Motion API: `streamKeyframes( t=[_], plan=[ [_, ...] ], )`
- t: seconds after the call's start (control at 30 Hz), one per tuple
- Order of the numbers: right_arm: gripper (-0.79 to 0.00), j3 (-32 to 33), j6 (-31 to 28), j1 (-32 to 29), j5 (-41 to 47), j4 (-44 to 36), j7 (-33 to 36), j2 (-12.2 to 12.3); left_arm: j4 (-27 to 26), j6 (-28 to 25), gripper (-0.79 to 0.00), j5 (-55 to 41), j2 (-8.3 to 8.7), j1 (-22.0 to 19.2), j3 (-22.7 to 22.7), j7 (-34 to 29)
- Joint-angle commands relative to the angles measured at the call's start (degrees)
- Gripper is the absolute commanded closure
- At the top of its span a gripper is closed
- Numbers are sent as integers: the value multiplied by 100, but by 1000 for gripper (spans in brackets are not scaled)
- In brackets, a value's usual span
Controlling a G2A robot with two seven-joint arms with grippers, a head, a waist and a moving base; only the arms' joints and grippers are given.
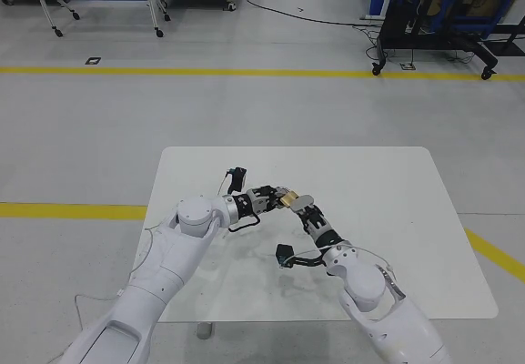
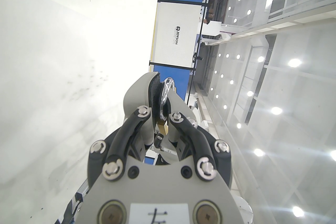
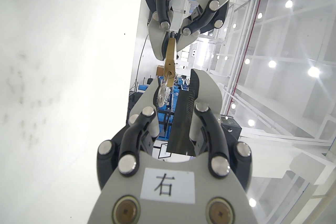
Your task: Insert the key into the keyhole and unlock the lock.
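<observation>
Both arms meet in mid-air over the white surface (image 1: 380, 182), and the brass lock (image 3: 171, 51) is up there between them, well clear of the top. The key (image 3: 162, 92) looks seated, with its blade running into the keyhole (image 3: 169, 74) at the lock's near end. By my read the insertion is done and the turn is what's left.

Here's the danger: nothing has hold of that key right now. If the lock tips or gets jolted, the key could slide out and drop to the surface. If the right jaws close off-centre on that thin head, they could lever the blade sideways and jam it. The lock is pinched only at its far end, so a hard twist may spin the whole lock in that grip instead of turning the cylinder.

Now the jaws. The left jaws are clenched on the lock's shackle, one pad on each side. The right jaws are released and partly open on either side of the key's head. One finger (image 3: 147, 101) has the head against it or just beside it, hard to call. The other finger (image 3: 207, 93) stands well apart, touching nothing.
</observation>
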Motion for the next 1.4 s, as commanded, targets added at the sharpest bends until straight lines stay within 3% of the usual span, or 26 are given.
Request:
streamKeyframes(
  t=[0.0,0.2,0.73,1.0,1.03,1.1,1.37],
  plan=[
    [-249,6,-47,2,5,-5,1,-1,1,-1,0,1,0,0,-1,-1],
    [-332,19,-135,1,7,6,10,-4,-3,1,0,9,-1,1,-3,7],
    [-329,340,200,-531,-49,-239,-268,88,21,50,0,-34,-8,-10,-19,22],
    [-135,285,82,-447,-38,-242,-228,73,45,58,0,-24,-15,-26,2,-5],
    [-58,269,61,-428,-32,-236,-220,69,45,55,0,-24,-14,-25,-1,-8],
    [0,240,21,-388,-21,-223,-205,61,41,49,0,-26,-12,-21,-9,-10],
    [0,199,-56,-302,30,-176,-180,44,33,53,0,2,-4,-26,-9,-97]
  ],
)
